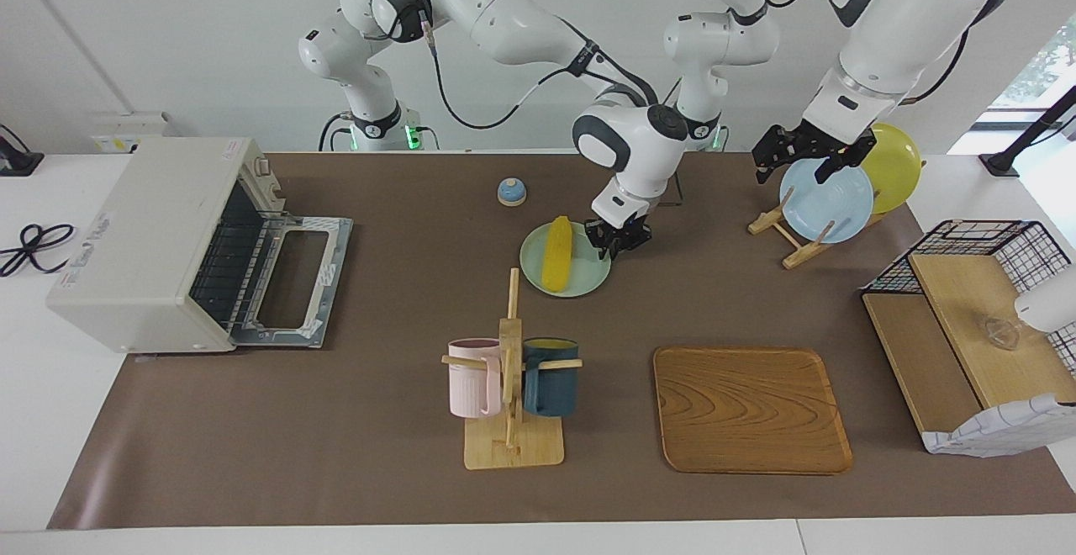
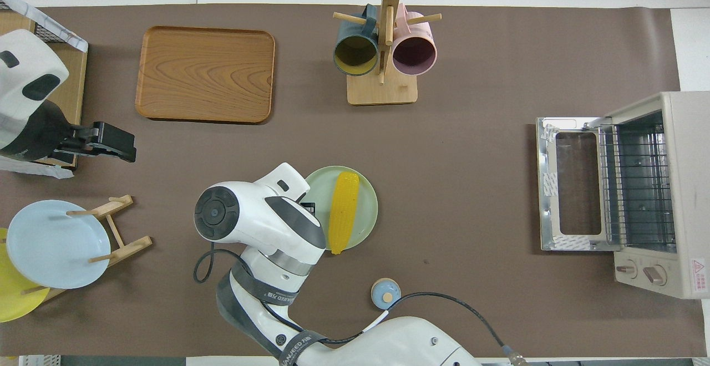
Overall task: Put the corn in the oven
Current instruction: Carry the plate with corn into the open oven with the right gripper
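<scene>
Two arms, one busy: the right gripper [image 1: 616, 240] is closing on the rim of the green plate [image 1: 580, 284], apparently to carry the corn [image 1: 556, 253] lying on it rather than grab the cob. The oven [image 1: 151, 235] stands door-down at the right arm's end. The left gripper [image 1: 805, 160] waits, spread, high beside the blue plate [image 1: 828, 202].

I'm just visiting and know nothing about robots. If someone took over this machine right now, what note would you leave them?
Right tool: closing on the rim of the green plate.
Left tool: open, waiting high beside the blue plate in its stand.
Corn: lying on the green plate, mid-table, not held itself.
Oven: at the right arm's end, door open.
Under way: gripping the plate.
Left: get the corn into the oven.
</scene>
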You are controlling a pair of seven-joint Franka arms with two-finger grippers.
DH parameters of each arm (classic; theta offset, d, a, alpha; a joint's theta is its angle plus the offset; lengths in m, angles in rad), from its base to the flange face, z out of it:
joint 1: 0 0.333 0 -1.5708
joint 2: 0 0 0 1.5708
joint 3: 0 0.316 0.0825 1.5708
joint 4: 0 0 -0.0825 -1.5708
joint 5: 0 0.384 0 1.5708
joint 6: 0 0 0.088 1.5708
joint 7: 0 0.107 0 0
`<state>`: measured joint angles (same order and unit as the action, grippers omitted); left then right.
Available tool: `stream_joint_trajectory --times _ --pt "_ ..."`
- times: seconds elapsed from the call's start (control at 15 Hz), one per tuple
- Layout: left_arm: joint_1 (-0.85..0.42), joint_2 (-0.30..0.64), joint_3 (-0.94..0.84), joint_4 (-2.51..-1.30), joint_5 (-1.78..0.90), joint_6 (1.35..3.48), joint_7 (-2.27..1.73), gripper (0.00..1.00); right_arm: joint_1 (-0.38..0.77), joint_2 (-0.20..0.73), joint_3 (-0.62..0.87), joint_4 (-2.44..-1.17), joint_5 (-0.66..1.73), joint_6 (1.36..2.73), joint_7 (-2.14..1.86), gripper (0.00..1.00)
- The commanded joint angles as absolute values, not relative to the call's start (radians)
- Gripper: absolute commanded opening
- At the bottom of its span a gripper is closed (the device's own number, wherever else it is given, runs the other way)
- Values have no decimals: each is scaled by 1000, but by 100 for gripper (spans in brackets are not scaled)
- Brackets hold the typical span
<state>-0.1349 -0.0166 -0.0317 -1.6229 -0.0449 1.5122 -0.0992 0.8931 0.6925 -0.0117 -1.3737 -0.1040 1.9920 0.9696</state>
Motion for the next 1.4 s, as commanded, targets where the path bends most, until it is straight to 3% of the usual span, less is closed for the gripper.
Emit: stream_joint_trajectory --times 0.0,0.13,0.2,0.4,0.87,1.13,1.33 --pt "-130 -18 -35 -1618 -31 1513 -94 100 882 666 -3 -1448 -78 2068 986 16" --pt "-130 -20 -37 -1618 -31 1514 -94 100 882 663 -3 -1456 -78 2065 977 14" --pt "-132 -20 -37 -1618 -31 1514 -92 100 881 657 -3 -1468 -80 2065 971 0" --pt "-133 -20 -37 -1618 -31 1514 -94 100 856 620 -5 -1466 -87 2004 938 0" --pt "-135 -35 -37 -1631 -32 1500 -94 100 723 384 -11 -1497 -110 1659 658 0" --pt "-135 -43 -37 -1641 -32 1502 -92 100 570 206 -11 -1639 -136 1569 488 0" --pt "-135 -43 -37 -1641 -32 1500 -92 100 488 125 -14 -1758 -156 1559 480 0"
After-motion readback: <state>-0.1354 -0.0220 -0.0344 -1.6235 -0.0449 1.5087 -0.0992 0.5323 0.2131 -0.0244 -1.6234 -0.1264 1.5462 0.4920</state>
